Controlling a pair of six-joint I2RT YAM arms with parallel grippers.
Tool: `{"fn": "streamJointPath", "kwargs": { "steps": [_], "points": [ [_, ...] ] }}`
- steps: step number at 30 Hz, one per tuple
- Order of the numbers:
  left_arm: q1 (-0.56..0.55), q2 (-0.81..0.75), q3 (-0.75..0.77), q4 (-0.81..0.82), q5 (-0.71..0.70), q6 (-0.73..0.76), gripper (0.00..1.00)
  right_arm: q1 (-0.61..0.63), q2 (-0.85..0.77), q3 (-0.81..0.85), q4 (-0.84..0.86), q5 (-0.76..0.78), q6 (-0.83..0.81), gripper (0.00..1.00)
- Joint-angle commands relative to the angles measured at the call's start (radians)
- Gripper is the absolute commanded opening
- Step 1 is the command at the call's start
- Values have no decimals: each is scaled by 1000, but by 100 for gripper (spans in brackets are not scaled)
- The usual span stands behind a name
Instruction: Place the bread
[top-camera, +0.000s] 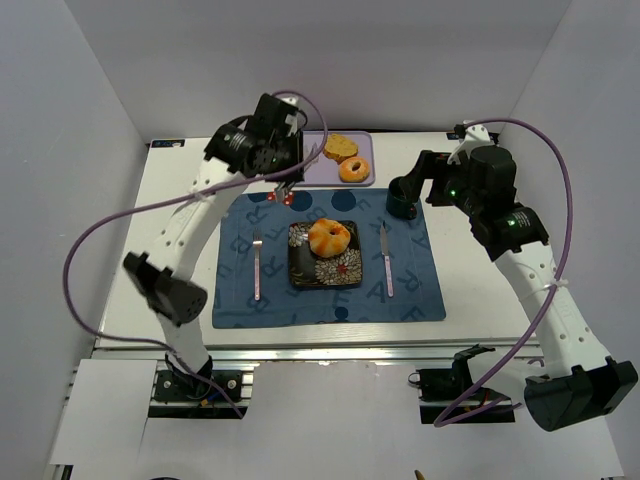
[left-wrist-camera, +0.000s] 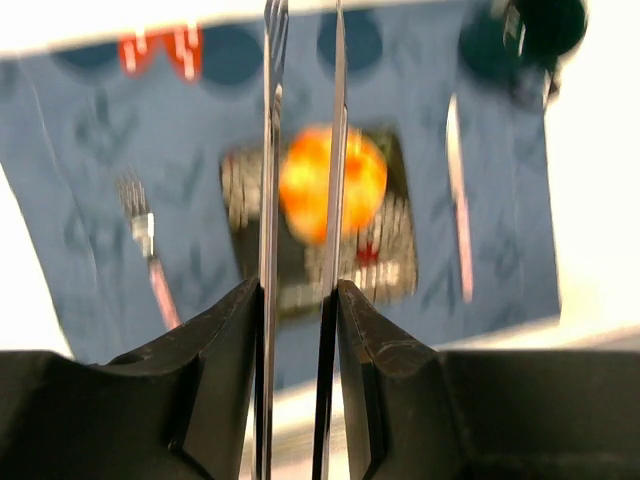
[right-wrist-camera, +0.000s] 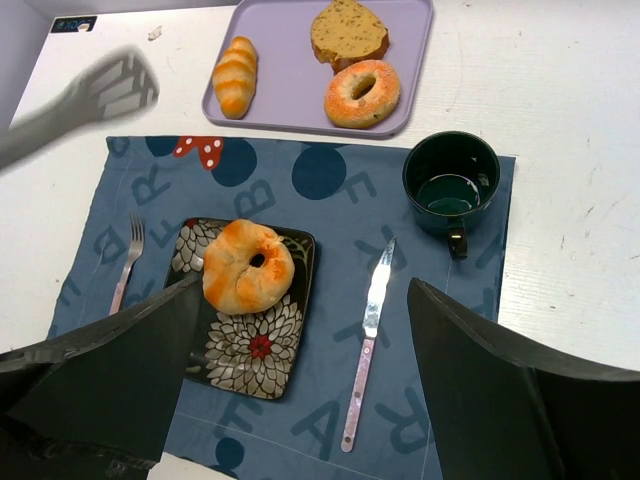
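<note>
An orange ring-shaped bread (top-camera: 328, 237) lies on the black flowered plate (top-camera: 345, 274) in the middle of the blue placemat; it also shows in the right wrist view (right-wrist-camera: 248, 266) and, blurred, in the left wrist view (left-wrist-camera: 330, 185). My left gripper (top-camera: 283, 172) is shut on metal tongs (left-wrist-camera: 270, 150), whose arms stand close together and hold nothing. It hovers over the mat's far left edge, behind the plate. My right gripper (top-camera: 420, 185) is open and empty, high above the mat (right-wrist-camera: 305, 283).
A purple tray (right-wrist-camera: 290, 90) behind the mat holds a striped roll (right-wrist-camera: 236, 76), a bread slice (right-wrist-camera: 347, 33) and a bagel (right-wrist-camera: 361, 93). A dark green cup (right-wrist-camera: 450, 185) stands at the mat's far right. A fork (right-wrist-camera: 124, 265) lies left of the plate, a knife (right-wrist-camera: 368, 335) right.
</note>
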Motion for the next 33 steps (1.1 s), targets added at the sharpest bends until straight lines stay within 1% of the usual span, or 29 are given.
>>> {"fn": "streamJointPath", "kwargs": {
  "steps": [1, 4, 6, 8, 10, 11, 12, 14, 17, 20, 21, 27, 33],
  "points": [
    [56, 157, 184, -9, -23, 55, 45, -2, 14, 22, 50, -13, 10, 89],
    [134, 240, 244, 30, 10, 47, 46, -2, 23, 36, 52, -16, 7, 89],
    [204, 253, 220, 110, 37, 27, 46, -2, 28, 41, 52, -17, 7, 89],
    [241, 268, 186, 191, 57, 22, 46, -2, 32, 38, 58, -16, 4, 89],
    [283, 303, 191, 221, 79, 24, 47, -2, 40, 38, 59, -16, 2, 89],
    [292, 321, 217, 234, 89, 32, 50, -2, 46, 39, 58, -18, 2, 89],
    [306, 338, 233, 236, 95, 38, 51, -2, 52, 41, 59, -20, 2, 89],
    [313, 386, 269, 236, 115, 55, 52, -2, 61, 47, 62, -18, 0, 89],
    [320, 420, 269, 248, 141, 58, 52, -2, 72, 51, 62, -15, -1, 89],
    [320, 427, 246, 273, 142, 55, 52, -2, 78, 53, 62, -13, -1, 89],
    [320, 426, 232, 279, 176, 53, 54, -2, 80, 50, 62, -13, 0, 89],
    [320, 443, 220, 285, 192, 55, 61, -2, 87, 47, 65, -15, 7, 89],
    [320, 441, 169, 298, 192, 61, 63, -2, 89, 44, 64, -10, 4, 89]
  ]
}}
